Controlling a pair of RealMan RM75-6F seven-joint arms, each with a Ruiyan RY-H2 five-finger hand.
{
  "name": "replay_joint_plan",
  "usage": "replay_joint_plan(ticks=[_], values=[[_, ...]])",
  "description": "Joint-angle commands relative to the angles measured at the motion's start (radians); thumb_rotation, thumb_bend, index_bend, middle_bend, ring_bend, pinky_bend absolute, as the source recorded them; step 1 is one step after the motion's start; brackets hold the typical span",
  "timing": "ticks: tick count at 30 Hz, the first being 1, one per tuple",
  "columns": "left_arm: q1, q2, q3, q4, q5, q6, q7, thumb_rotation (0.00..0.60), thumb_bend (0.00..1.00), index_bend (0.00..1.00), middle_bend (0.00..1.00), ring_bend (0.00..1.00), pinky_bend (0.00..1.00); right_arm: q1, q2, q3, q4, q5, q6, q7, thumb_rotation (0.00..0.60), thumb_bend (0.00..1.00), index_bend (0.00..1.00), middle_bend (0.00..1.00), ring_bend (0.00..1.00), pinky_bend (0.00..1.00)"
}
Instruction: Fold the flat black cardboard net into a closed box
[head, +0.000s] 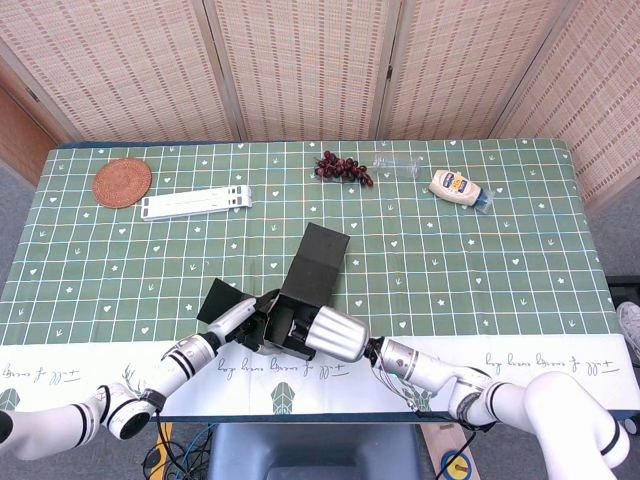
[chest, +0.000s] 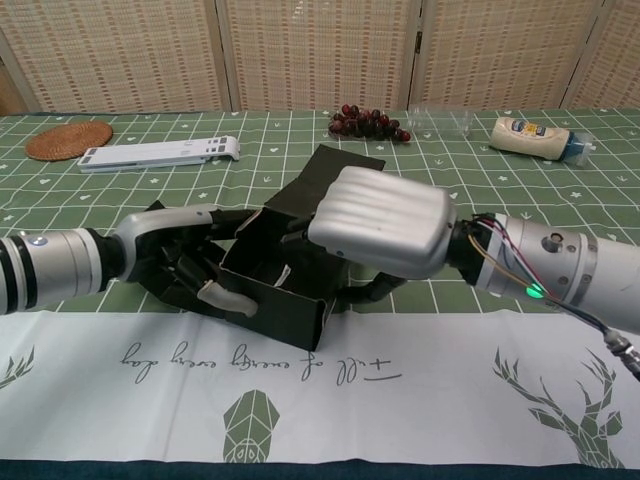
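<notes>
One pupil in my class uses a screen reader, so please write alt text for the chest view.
Two silver robot hands, the left hand and right hand, hold a half-folded black cardboard box on a green grid-patterned tablecloth. Behind lie a round woven coaster, a white flat stand, dark red grapes and a mayonnaise bottle.

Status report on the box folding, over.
Left robot hand and right robot hand both grip the black cardboard box. Box partly formed, top flap open. Nothing in the way.
</notes>
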Motion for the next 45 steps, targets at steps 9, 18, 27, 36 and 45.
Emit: replay_joint_plan(ticks=[9, 18, 27, 36, 45], values=[[-0.001, 0.016, 0.003, -0.020, 0.004, -0.001, -0.016, 0.600, 0.17, 0.08, 0.11, 0.61, 0.91, 0.041, 0.048, 0.002, -0.069, -0.001, -0.070, -0.030, 0.600, 0.36, 0.58, 0.56, 0.76, 1.00], [-0.001, 0.018, 0.005, -0.024, 0.001, -0.005, -0.026, 0.600, 0.17, 0.09, 0.11, 0.61, 0.91, 0.054, 0.070, 0.008, -0.101, 0.009, -0.104, -0.040, 0.600, 0.48, 0.69, 0.70, 0.77, 1.00], [0.002, 0.010, -0.002, -0.016, -0.005, 0.011, -0.001, 0.600, 0.17, 0.09, 0.11, 0.61, 0.91, 0.035, 0.083, 0.007, -0.113, 0.013, -0.081, -0.060, 0.600, 0.43, 0.53, 0.51, 0.77, 1.00], [0.011, 0.008, -0.011, -0.031, -0.020, 0.039, 0.086, 0.600, 0.17, 0.00, 0.04, 0.60, 0.91, -0.035, 0.137, 0.028, -0.222, 0.092, -0.078, -0.138, 0.600, 0.41, 0.14, 0.25, 0.77, 1.00], [0.042, 0.054, -0.015, -0.090, -0.059, 0.072, 0.216, 0.600, 0.17, 0.00, 0.01, 0.59, 0.91, -0.103, 0.255, 0.036, -0.374, 0.184, -0.076, -0.082, 0.600, 0.41, 0.13, 0.25, 0.77, 1.00]])
